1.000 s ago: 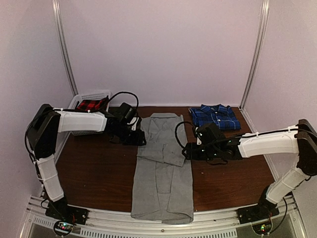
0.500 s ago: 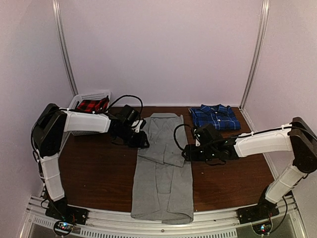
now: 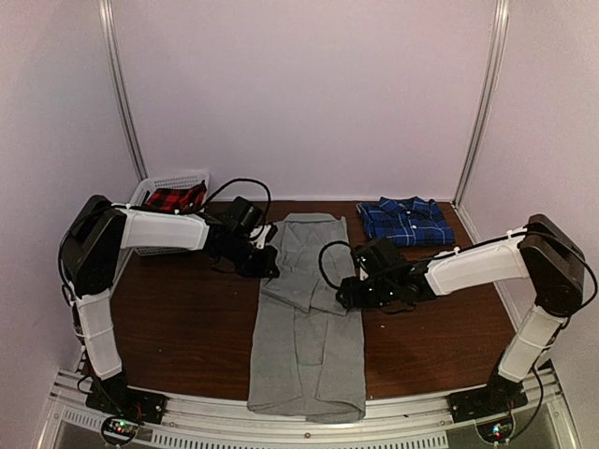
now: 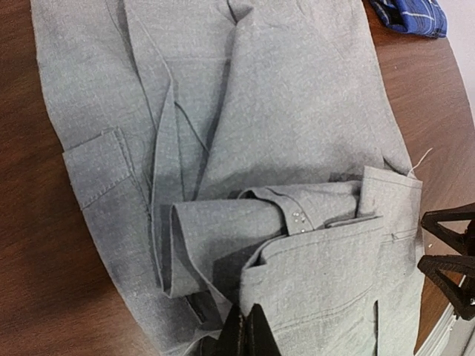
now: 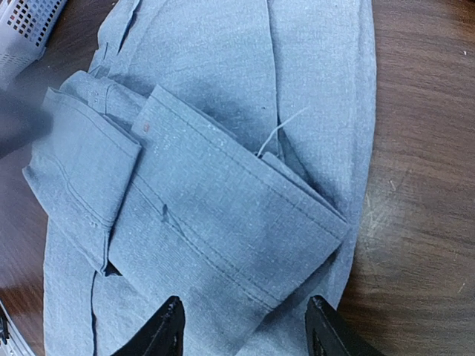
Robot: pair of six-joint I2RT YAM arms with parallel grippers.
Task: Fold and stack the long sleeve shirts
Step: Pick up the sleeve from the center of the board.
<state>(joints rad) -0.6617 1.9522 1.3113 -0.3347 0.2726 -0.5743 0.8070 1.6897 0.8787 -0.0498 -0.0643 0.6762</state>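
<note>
Red plaid cloth point(image 3: 175, 197) in white basket point(image 3: 168, 178), back left of grey shirt point(image 3: 304, 327)

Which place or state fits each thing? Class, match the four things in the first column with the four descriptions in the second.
Column one:
1. grey shirt
2. plaid shirt
3. left gripper
4. right gripper

Column two:
A. open, over the grey shirt
B. folded, at the far right
C. shut on the grey shirt's edge
D. laid out lengthwise in the middle

Pairs: 1-D; 2-B; 3-C; 4-A
</note>
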